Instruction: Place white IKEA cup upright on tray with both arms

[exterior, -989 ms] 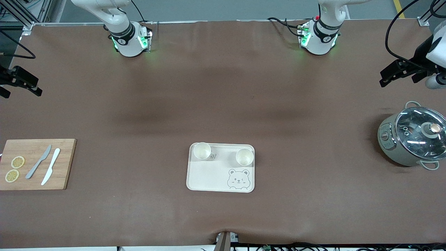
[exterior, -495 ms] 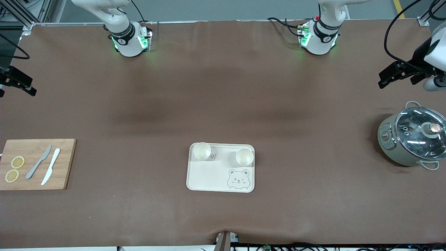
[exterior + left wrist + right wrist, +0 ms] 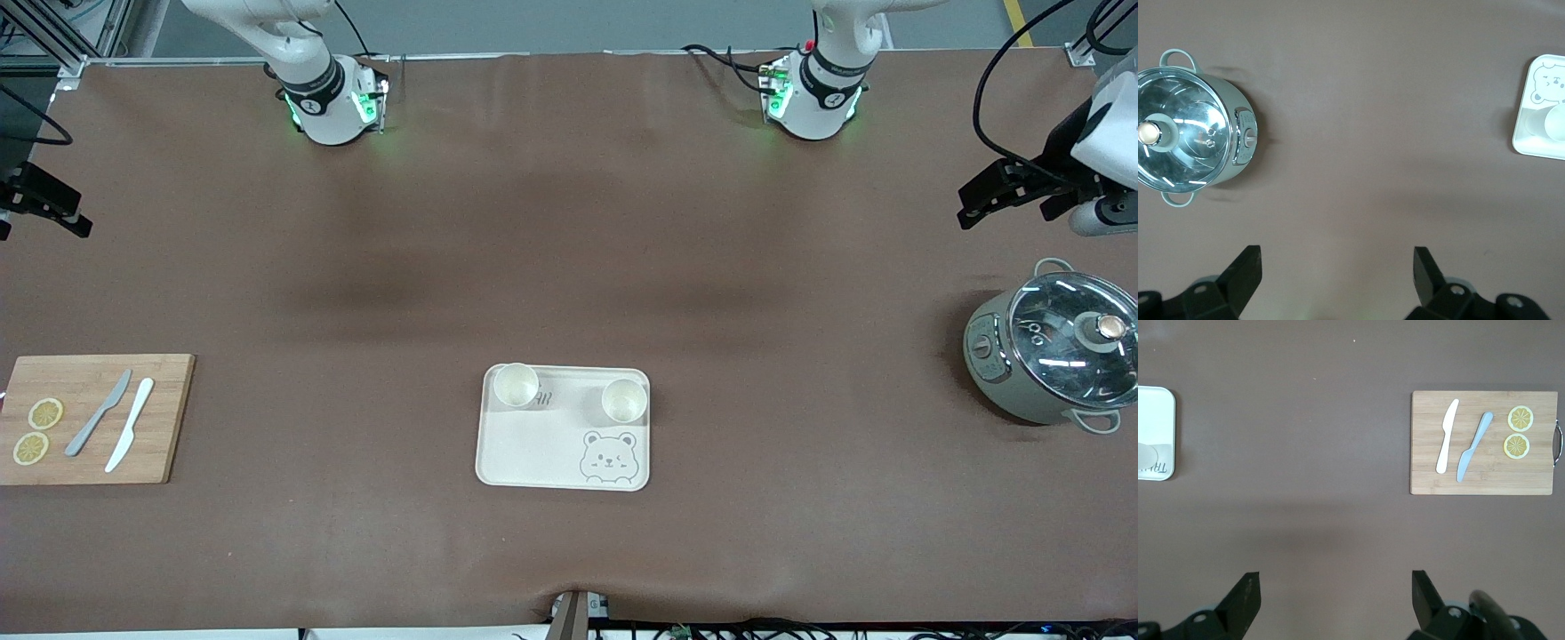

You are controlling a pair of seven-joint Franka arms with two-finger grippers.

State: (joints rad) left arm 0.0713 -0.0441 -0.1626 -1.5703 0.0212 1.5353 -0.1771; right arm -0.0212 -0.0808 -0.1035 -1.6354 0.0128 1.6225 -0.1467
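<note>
The cream tray [image 3: 524,453] with the bear drawing lies mid-table, near the front camera. Two white cups stand upright on it, mouths up: one [image 3: 516,385] at the corner toward the right arm's end, one [image 3: 623,400] toward the left arm's end. My left gripper [image 3: 973,203] hangs open and empty over bare table at the left arm's end. My right gripper [image 3: 62,213] hangs open and empty at the right arm's end. The left wrist view shows open fingers [image 3: 1245,273], the tray's edge [image 3: 1525,143] and a cup [image 3: 1553,123]. The right wrist view shows open fingers [image 3: 1245,597] and the tray [image 3: 1155,413].
A grey-green pot with a glass lid [image 3: 1053,356] stands at the left arm's end, also in the left wrist view [image 3: 1191,130]. A wooden cutting board [image 3: 89,418] with two knives and two lemon slices lies at the right arm's end, also in the right wrist view [image 3: 1481,443].
Both grippers have drifted a little, the right one toward its end of the table, the left one slightly toward the middle. The cups and tray have not moved.
</note>
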